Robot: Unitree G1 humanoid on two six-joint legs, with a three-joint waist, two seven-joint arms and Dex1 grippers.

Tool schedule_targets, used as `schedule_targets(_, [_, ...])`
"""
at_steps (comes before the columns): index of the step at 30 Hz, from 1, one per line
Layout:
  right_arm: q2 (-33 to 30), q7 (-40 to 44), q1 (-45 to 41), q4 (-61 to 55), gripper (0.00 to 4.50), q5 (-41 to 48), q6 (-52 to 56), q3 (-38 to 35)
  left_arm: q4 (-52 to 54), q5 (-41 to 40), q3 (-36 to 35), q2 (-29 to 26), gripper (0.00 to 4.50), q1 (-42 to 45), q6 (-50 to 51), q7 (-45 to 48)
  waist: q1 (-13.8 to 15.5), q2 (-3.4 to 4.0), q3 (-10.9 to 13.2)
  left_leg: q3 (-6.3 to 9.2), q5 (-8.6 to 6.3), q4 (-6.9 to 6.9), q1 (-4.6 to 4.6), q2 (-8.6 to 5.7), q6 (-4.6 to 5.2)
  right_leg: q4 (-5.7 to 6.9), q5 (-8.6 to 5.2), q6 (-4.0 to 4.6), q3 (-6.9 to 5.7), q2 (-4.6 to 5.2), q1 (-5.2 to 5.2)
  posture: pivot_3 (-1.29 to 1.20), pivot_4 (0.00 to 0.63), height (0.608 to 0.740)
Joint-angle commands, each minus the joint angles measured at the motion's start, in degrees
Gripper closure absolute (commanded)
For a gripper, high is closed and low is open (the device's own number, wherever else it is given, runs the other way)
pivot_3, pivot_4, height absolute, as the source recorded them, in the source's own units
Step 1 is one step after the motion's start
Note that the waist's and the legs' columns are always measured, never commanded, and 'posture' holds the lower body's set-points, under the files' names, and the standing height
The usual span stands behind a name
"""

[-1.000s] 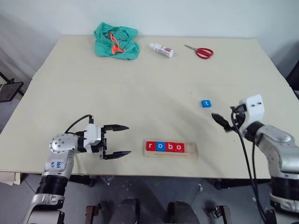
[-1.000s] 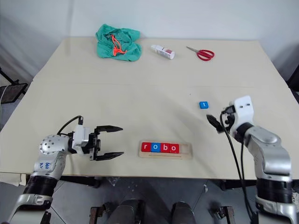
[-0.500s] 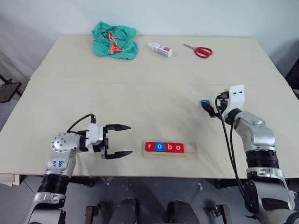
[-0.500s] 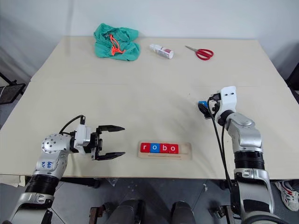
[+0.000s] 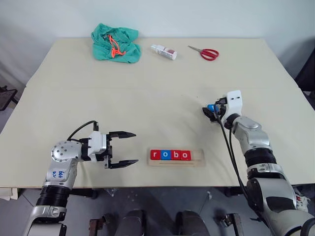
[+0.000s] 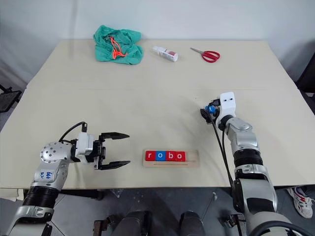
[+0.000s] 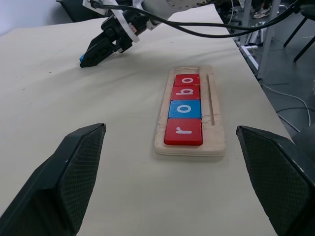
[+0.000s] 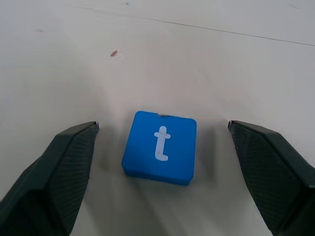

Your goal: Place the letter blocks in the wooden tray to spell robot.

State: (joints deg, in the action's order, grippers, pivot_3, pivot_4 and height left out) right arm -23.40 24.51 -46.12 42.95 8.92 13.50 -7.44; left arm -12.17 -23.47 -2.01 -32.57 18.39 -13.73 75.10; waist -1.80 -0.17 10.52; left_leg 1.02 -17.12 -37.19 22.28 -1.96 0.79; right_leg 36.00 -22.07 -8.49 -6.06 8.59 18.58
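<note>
Now, at lower left, the left gripper (image 5: 129, 148) hovers wide open and empty. The wooden tray (image 5: 199, 158), bottom centre, reads r-o-b-o — its right-hand slot is bare. Right of centre, the right gripper (image 8: 160, 147) straddles the blue t block (image 8: 160, 146), fingers spread, not touching. Next, probably: close squarely, lift, carry to that slot.

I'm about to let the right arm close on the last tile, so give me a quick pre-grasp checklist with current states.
1. Blue t block lies flat between the right end effector's fingers: ok.
2. Right end effector open, fingers clear of the block: ok.
3. Wooden tray has its last slot free after r, o, b, o: ok.
4. Left end effector open, beside the tray, not over it: ok.
5. Fingers low enough to grip the block's sides: cannot tell.
</note>
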Motion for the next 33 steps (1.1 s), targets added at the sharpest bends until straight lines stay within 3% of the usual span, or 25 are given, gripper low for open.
schedule_targets(1, [0.31, 0.35, 1.57, -2.14, 1.62, -0.19, 0.42, 0.2, 1.74, -0.92, -1.32, -0.83, 0.0, -0.55, 0.09, -0.35, 0.1, 0.0, 0.0, 0.0, 0.0, -0.02, 0.0, 0.0, 0.0, 0.0, 0.0, 0.0, 0.0, 0.0, -0.01, 0.0, 0.15, 0.74])
schedule_targets(5, [0.23, 0.98, 4.38, -8.49, 3.0, 0.77, 2.58, 0.07, 1.3, -0.77, -1.27, -0.73, 0.0, -0.36, -0.06, -0.26, 0.25, 0.0, 0.0, 0.05, 0.0, -0.04, 0.01, -0.02, 0.0, 0.03, 0.0, 0.0, 0.02, 0.01, -0.02, 0.0, 0.15, 0.74])
schedule_targets(8, [-0.54, 0.71, 10.83, -26.19, 3.0, 4.34, 9.66, -1.93, 0.5, -0.65, -0.88, -0.38, 0.0, 0.33, -0.24, 0.07, 0.31, 0.0, 0.0, 0.12, 0.0, 0.0, 0.03, -0.03, 0.0, 0.04, 0.0, 0.0, 0.02, 0.0, 0.0, 0.0, 0.15, 0.74])
schedule_targets(19, [-1.71, -5.88, 36.68, -74.64, 3.0, 16.41, 39.6, -11.04, -0.78, -1.09, -0.31, -0.38, 0.0, 1.39, -0.23, 2.5, 1.67, 0.03, 0.02, 0.05, -0.01, 0.02, 0.05, -0.04, -0.01, 0.0, 0.0, 0.0, 0.08, 0.0, 0.02, 0.0, 0.15, 0.74])
schedule_targets(26, [5.41, -14.36, 45.24, -88.82, 3.0, 20.12, 50.29, -14.53, -2.27, -0.96, -0.11, -0.25, 0.0, 2.85, -0.31, 3.69, 1.99, 0.04, 0.01, 0.01, 0.01, -0.01, -0.02, 0.0, -0.02, 0.02, 0.0, 0.0, 0.16, -0.03, 0.0, 0.0, 0.15, 0.74])
schedule_targets(33, [8.07, -16.95, 49.92, -91.48, 3.0, 20.09, 51.12, -14.2, -2.55, -0.82, -0.05, -0.12, 0.0, 3.22, -0.28, 4.02, 1.77, 0.05, 0.01, 0.01, 0.01, -0.01, -0.03, -0.13, 0.01, 0.03, 0.0, 0.0, 0.26, 0.03, 0.0, 0.0, 0.15, 0.74])
